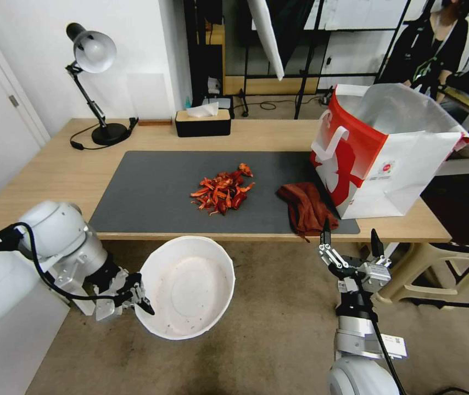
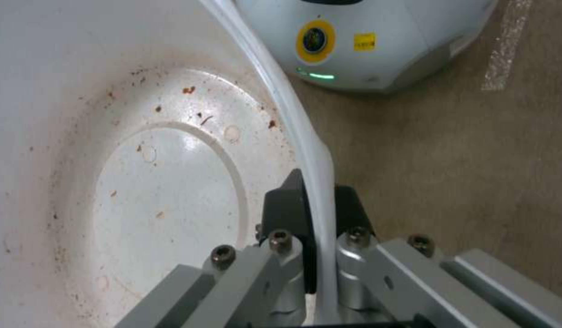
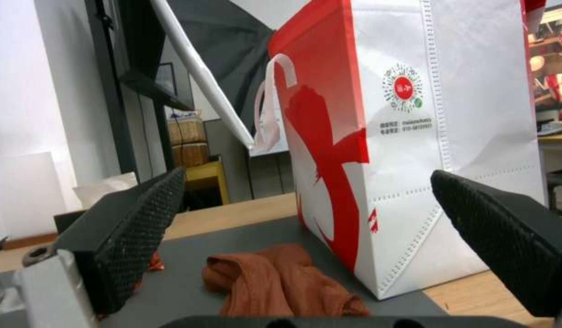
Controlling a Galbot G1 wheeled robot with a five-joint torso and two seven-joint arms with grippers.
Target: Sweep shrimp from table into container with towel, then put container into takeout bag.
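The shrimp (image 1: pixel 222 192) lie heaped in the middle of the dark grey mat (image 1: pixel 146 192) on the table (image 1: pixel 53 170). Right of them the crumpled rust-brown towel (image 1: pixel 306 206) (image 3: pixel 275 282) rests by the table's front edge, against the red-and-white takeout bag (image 1: pixel 388 148) (image 3: pixel 415 136). My left gripper (image 1: pixel 138 296) (image 2: pixel 314 214) is shut on the rim of the white container (image 1: pixel 188 288) (image 2: pixel 111 159), holding it empty below the table's front edge. My right gripper (image 1: pixel 351 241) (image 3: pixel 305 218) stands open just in front of the towel, above table level.
A black tissue box (image 1: pixel 202 122) and a desk lamp (image 1: pixel 94 82) stand at the back of the table. A beige plastic stool (image 1: pixel 432 269) sits on the floor to the right. Carpeted floor (image 1: pixel 278 329) lies below the container.
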